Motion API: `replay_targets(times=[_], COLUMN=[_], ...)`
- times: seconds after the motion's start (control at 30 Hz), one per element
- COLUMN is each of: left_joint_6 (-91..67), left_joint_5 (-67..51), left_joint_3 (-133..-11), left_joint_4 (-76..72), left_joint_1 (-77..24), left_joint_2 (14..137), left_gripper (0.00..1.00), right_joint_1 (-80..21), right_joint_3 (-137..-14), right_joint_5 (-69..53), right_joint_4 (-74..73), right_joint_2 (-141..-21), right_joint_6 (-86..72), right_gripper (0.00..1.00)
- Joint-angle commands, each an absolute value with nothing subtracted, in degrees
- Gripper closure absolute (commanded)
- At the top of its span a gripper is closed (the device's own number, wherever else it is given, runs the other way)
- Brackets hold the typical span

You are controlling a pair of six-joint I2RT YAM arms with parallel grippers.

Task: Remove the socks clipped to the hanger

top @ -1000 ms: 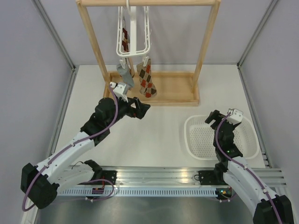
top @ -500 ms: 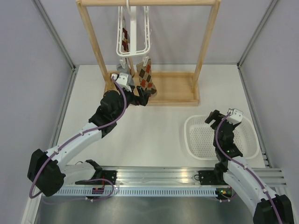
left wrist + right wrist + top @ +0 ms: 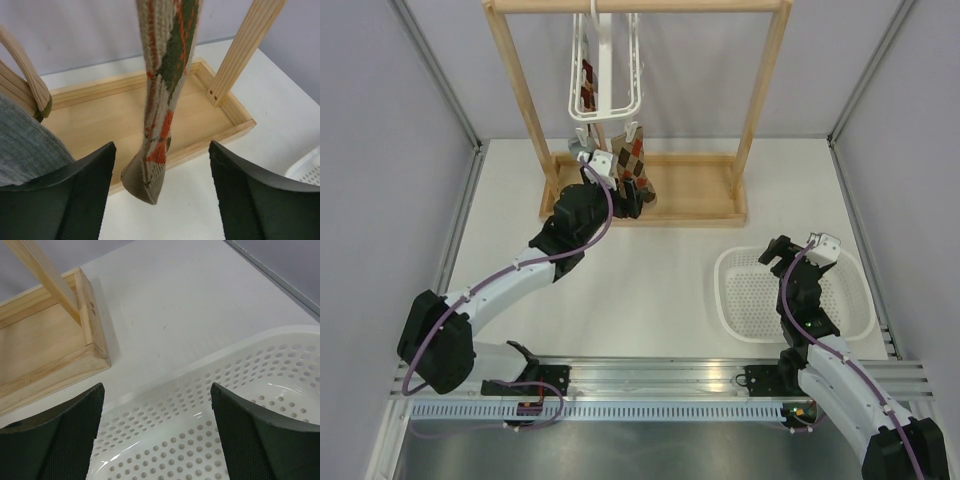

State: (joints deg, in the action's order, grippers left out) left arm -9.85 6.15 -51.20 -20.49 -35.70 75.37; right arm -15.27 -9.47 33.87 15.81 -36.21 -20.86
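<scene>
Up at 12 o'clock in the top view, hooked on the wooden rack (image 3: 692,190): the hanger (image 3: 604,60), with one patterned sock (image 3: 587,82) clipped inside its frame. Dangling below it, over the rack's tray: an argyle sock (image 3: 634,165) and, at its 9 o'clock, a grey sock (image 3: 25,145). Stretched in from 7 o'clock, the left arm (image 3: 520,285). Left jaws spread wide on either side of the argyle sock's toe, a gap on each side, gripping nothing. Grey sock just above one finger in the wrist view; contact impossible to tell. At 4 o'clock on the counter (image 3: 650,280), right jaws wide apart and empty over the rim of the white basket (image 3: 725,290).
</scene>
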Motion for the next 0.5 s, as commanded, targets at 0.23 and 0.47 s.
replay_targets(times=[0.23,0.47], left_joint_6=[-6.5,-6.8], left_joint_5=[5.1,2.4], left_joint_3=[-54.1,-53.4], left_joint_4=[-25.1,-25.1], left_joint_1=[-35.5,-35.5], left_joint_2=[78.0,75.0], left_gripper=[0.64,0.98], right_joint_1=[-15.4,-15.4], right_joint_3=[-10.3,-10.2], right_joint_5=[33.7,33.5], right_joint_4=[16.9,16.7], right_joint_2=[-35.2,-35.0], right_joint_6=[-21.8,-21.8], right_gripper=[0.1,0.1])
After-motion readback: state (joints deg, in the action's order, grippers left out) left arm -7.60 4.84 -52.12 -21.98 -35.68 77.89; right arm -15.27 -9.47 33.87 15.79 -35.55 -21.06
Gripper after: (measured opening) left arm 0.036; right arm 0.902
